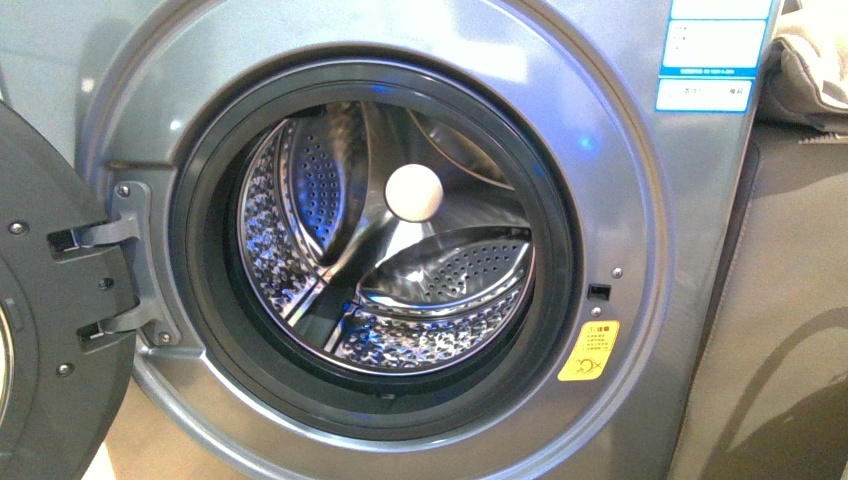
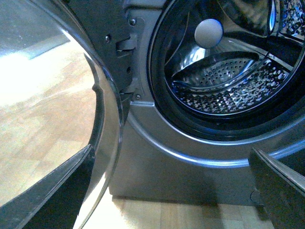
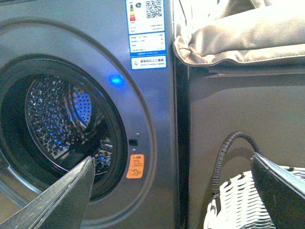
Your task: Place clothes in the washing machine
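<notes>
The silver-grey washing machine (image 1: 640, 200) fills the front view, its door (image 1: 50, 300) swung open to the left. Inside the dark gasket, the perforated steel drum (image 1: 400, 290) holds only its white round hub (image 1: 413, 192). The clothes are out of view in every frame. Neither arm shows in the front view. My left gripper (image 2: 171, 200) is open and empty, low before the machine's front panel (image 2: 181, 171), beside the door glass (image 2: 47, 95). My right gripper (image 3: 171, 195) is open and empty, facing the machine's right edge (image 3: 157, 143) near the orange sticker (image 3: 135, 166).
A grey-brown sofa (image 3: 228, 109) stands right of the machine with a beige-grey fabric lump (image 3: 248, 33) on top. A white wicker basket (image 3: 238, 200) with a dark arched handle sits by my right gripper. Light wooden floor (image 2: 43, 124) lies under the door.
</notes>
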{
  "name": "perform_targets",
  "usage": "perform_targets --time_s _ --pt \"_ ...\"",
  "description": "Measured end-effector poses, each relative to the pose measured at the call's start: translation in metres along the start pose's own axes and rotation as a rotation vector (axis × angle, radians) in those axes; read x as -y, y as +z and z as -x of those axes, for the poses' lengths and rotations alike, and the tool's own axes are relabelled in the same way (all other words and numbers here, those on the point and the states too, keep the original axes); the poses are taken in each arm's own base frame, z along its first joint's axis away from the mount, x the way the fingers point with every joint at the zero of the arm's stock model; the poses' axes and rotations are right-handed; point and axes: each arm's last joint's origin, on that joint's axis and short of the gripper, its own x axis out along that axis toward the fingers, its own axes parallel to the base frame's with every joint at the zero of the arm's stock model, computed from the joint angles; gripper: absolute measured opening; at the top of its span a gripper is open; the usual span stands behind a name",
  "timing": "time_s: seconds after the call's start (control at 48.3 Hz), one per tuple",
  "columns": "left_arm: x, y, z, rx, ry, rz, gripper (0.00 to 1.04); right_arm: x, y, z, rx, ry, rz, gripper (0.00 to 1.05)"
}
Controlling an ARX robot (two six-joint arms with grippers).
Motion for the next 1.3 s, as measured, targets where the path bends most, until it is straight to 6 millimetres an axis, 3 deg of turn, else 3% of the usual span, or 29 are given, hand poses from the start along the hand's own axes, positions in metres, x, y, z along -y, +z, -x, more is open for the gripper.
perform_targets --time_s 0.269,0.414,0.518,0.642,0.725,1.056,1.139,1.305 --pt "0.000 0.000 0.000 0.001 0.000 0.000 0.98 0.035 0.012 -0.004 -0.005 -0.057 -0.013 0.97" --pt "0.000 0.000 0.000 0.001 0.000 0.000 0.98 0.077 0.042 -0.015 -0.012 -0.148 0.018 0.97" --pt "0.000 0.000 0.000 0.001 0.000 0.000 0.98 0.113 0.042 -0.024 -0.105 -0.242 -0.043 0.97" --pt "0.000 0.000 0.000 0.001 0.000 0.000 0.98 0.159 0.025 -0.033 -0.276 -0.353 -0.209 0.97" --pt "0.000 0.000 0.000 0.001 0.000 0.000 0.98 0.179 0.009 -0.035 -0.378 -0.388 -0.296 0.97" --pt "0.000 0.000 0.000 0.001 0.000 0.000 0.98 0.227 -0.061 -0.032 -0.579 -0.509 -0.407 0.97" --pt "0.000 0.000 0.000 0.001 0.000 0.000 0.98 0.235 -0.083 -0.030 -0.626 -0.542 -0.486 0.97" --pt "0.000 0.000 0.000 0.001 0.000 0.000 0.98 0.244 -0.106 -0.029 -0.678 -0.589 -0.573 0.97"
